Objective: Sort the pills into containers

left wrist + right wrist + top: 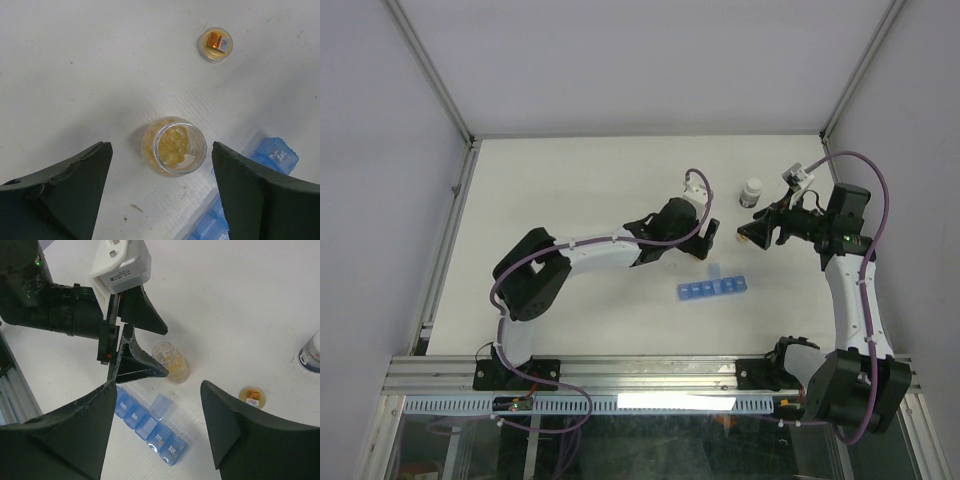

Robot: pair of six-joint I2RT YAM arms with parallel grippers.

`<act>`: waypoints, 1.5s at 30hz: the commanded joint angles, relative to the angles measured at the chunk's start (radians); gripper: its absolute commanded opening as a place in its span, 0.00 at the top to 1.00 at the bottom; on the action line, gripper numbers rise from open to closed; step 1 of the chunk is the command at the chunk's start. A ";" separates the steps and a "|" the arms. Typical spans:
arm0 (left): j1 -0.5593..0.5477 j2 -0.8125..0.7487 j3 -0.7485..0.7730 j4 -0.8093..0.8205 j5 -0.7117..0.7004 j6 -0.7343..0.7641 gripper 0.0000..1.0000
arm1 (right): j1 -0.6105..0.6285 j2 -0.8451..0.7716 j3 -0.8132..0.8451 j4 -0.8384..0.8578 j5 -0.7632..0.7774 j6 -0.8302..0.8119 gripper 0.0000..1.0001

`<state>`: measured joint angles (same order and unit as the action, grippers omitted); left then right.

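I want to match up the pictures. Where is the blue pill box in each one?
Top external: the blue pill box lies mid-table, just nearer the bases than the left gripper.
Left wrist: bottom right, cut by the edge.
Right wrist: bottom middle, one lid up.
Shared landmark: the left gripper, jaws open, beside the box in every view.

Translucent-blue plastic pill organizer (146, 429): one straight row of compartments, lying flat, one lid raised. Small orange-tan pills (172, 145): heaped inside clear open jar (203, 145), just beside the organizer.
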<state>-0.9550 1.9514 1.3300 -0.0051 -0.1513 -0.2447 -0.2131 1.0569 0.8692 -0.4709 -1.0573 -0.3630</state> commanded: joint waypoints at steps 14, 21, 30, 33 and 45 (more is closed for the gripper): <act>-0.001 0.068 0.133 -0.078 0.049 -0.011 0.47 | -0.008 -0.023 -0.003 0.046 -0.042 0.018 0.29; 0.011 0.059 0.137 -0.092 0.070 -0.009 0.73 | -0.009 -0.020 -0.007 0.045 -0.054 0.013 0.28; 0.066 -0.139 -0.028 0.070 0.197 -0.049 0.88 | -0.004 -0.060 -0.053 0.046 -0.165 -0.105 0.20; 0.106 -0.247 -0.156 0.220 0.313 -0.114 0.98 | 0.015 -0.087 -0.090 -0.037 -0.278 -0.391 0.13; 0.101 -0.472 -0.518 0.798 0.426 -0.516 1.00 | 0.145 -0.227 -0.233 0.359 -0.272 -0.214 0.07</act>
<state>-0.8391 1.4956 0.8539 0.5053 0.2180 -0.5625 -0.0933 0.8505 0.6476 -0.3382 -1.2987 -0.6857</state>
